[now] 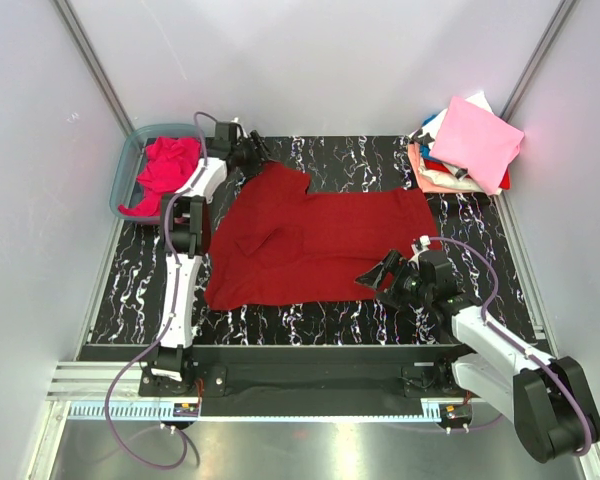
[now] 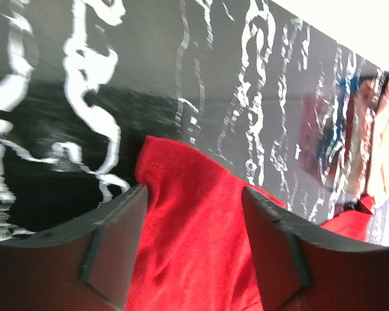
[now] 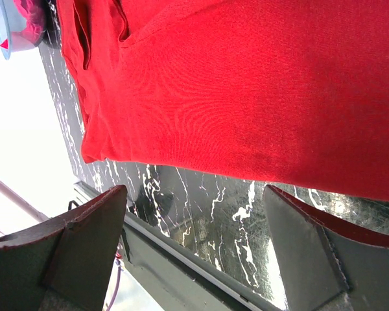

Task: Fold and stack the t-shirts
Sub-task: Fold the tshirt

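**Desk:** From above, where is the shirt?

**Photographer:** The crimson t-shirt [image 1: 320, 240] lies spread and lightly rumpled at the centre of the black, white-veined table [image 1: 300, 325]. The left gripper [image 1: 248, 152] sits at the shirt's far-left corner. The right gripper [image 1: 384, 272] is at its near-right hem, jaws apart. Folded t-shirts [image 1: 468, 145], a pink square on top, are stacked at the far-right corner. A magenta t-shirt [image 1: 165, 170] is bunched in the translucent plastic tub [image 1: 120, 180] at far left.

**Desk:** Left wrist camera?

**Photographer:** Two dark, wedge-shaped fingers [image 2: 110, 253] stand wide apart, gripping nothing. A rounded edge of soft red knit lies between and beyond them on the glossy table. Whether they touch the cloth cannot be told.

**Desk:** Right wrist?

**Photographer:** These fingers [image 3: 91, 240] are spread even wider and are empty. They hang over bare marbled surface just beside the shirt's straight hem. Fine red knit fills the upper frame, and the tub with its magenta cloth shows in one corner.
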You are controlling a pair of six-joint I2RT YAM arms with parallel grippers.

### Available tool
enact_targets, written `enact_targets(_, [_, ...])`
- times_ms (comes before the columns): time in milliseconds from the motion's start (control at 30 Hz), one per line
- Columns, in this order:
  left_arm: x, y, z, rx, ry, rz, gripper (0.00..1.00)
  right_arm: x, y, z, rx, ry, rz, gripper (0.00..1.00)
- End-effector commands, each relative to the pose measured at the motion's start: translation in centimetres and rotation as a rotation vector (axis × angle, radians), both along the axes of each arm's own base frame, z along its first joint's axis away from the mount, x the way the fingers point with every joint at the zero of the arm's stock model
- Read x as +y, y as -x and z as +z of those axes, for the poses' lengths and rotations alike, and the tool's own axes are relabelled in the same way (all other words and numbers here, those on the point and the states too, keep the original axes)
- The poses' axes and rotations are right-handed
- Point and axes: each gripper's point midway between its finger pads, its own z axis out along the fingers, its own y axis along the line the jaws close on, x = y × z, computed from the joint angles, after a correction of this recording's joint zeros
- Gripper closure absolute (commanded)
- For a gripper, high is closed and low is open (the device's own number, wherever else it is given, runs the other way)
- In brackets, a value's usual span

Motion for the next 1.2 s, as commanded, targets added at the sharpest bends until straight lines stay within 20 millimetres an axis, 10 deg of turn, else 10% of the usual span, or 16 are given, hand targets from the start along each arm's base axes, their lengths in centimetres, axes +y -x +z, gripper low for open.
enact_targets(0, [-1.6,1.2,-1.2,0.035,0.032,-0.054,0.36,0.3,-0.2,0.9,-0.040,-0.021,0.008,0.07])
enact_targets(233, [-1.4,0.9,-1.7,0.024,0.016,-0.053,0.69,0.4,-0.1,0.9,-0.041,-0.022,0.010,0.07])
enact_targets(333, [-1.4,1.0,-2.2,0.027,0.007,-0.055,0.98,0.4,-0.1,0.9,-0.043,-0.022,0.010,0.07])
enact_targets(600, [-0.9,2.4,1.4,0.002,-0.025,-0.064,1.00,0.1,-0.3,0.8,-0.034,-0.007,-0.003,0.07])
enact_targets(733, [-0.6,5.3,6.5,-0.038,-0.055,-0.075,1.00,-0.6,-1.3,2.0,-0.036,0.056,-0.036,0.06])
enact_targets(967, [-1.1,9.9,10.3,-0.015,-0.144,-0.123,1.00,-7.1,-10.1,12.3,-0.245,0.418,-0.296,0.02])
enact_targets(1167, [-2.4,12.8,10.7,0.015,-0.194,-0.169,1.00,-12.9,-19.1,9.6,0.054,0.554,-0.293,0.10])
